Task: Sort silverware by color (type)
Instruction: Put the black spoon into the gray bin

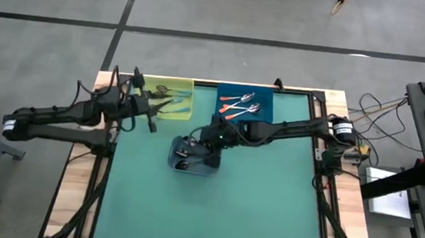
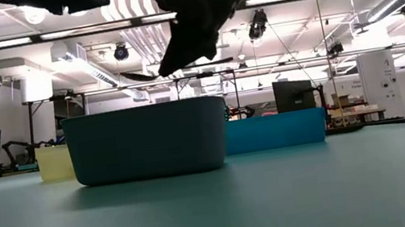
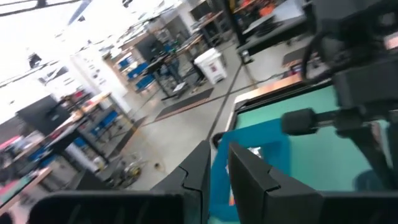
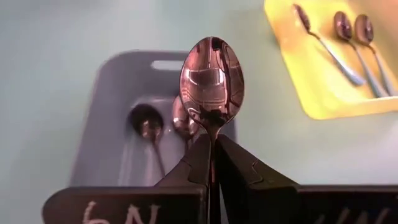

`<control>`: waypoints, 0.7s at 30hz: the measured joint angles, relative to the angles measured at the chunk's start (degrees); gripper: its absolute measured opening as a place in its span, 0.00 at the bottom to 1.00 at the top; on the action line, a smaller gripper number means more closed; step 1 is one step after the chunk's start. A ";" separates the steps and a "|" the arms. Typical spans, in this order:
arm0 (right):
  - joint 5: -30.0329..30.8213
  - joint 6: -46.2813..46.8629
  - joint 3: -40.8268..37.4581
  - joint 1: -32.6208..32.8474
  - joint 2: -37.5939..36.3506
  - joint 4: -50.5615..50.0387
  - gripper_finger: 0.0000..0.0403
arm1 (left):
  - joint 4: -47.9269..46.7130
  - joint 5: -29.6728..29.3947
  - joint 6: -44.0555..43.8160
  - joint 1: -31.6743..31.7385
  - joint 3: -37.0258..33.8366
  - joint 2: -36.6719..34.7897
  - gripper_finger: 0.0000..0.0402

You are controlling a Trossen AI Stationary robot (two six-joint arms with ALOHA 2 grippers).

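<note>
Right gripper (image 4: 211, 158) clamped on shiny metal spoon (image 4: 211, 78) above grey plastic bin (image 4: 112, 112); carry level to matching tray, release low; left gripper (image 3: 217, 165) nearly closed, empty.

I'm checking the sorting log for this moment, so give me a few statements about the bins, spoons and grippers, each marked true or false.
1. The right gripper pinches a spoon by its handle. True.
2. That spoon hangs over the blue bin. False: it is above the grey bin.
3. The yellow bin holds three light-blue-handled spoons. True.
4. The grey bin is empty. False: two dark spoons lie in it.
5. The orange-handled spoons lie in the blue bin. True.
6. The left gripper reaches into the grey bin. False: it is beside the yellow bin.
</note>
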 joint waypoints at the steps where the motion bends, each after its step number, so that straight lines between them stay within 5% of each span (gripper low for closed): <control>1: -0.01 -0.19 -0.02 -0.32 0.34 0.72 0.02 | 0.06 -0.03 0.01 0.86 0.00 0.24 0.09; 21: -8.53 0.17 -0.02 -2.03 11.46 16.69 0.02 | 5.42 4.47 0.24 12.29 -0.02 4.52 0.09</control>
